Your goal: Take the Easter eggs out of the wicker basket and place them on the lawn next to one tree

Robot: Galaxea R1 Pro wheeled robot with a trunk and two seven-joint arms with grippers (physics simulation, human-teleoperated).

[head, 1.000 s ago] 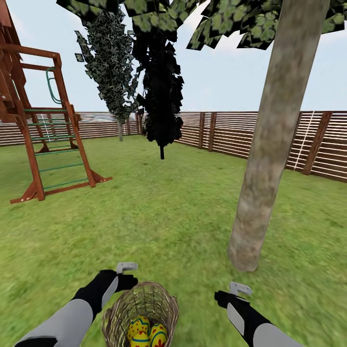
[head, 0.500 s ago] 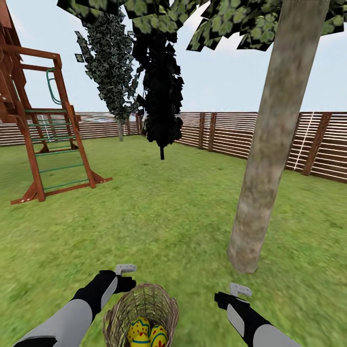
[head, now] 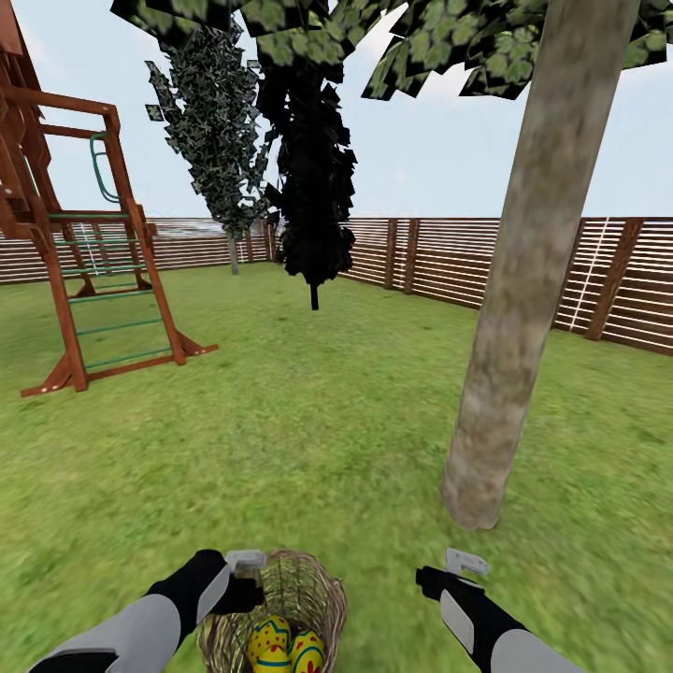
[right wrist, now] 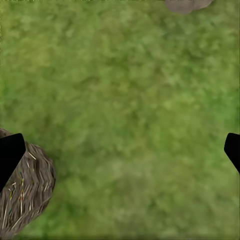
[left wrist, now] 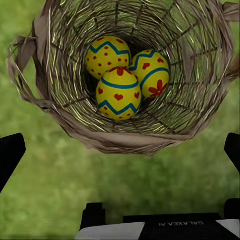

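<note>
I have brought my left tool (head: 245, 561) back from beyond the wicker basket (head: 280, 598) to its rim, fingers spread wide and empty. All three Easter eggs (left wrist: 125, 75) lie inside (none lifted yet). My right tool (head: 465, 562), released, waits beside the basket, toward the tree (head: 509, 308).

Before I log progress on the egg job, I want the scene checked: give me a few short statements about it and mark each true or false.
1. All three Easter eggs lie in the wicker basket. True.
2. The left hand grips an egg. False: it is open over the basket, holding nothing.
3. The tree stands ahead on the robot's right. True.
4. An egg already lies on the lawn by the trunk. False: the grass there is bare.
5. The right hand is shut. False: it is open above grass.
</note>
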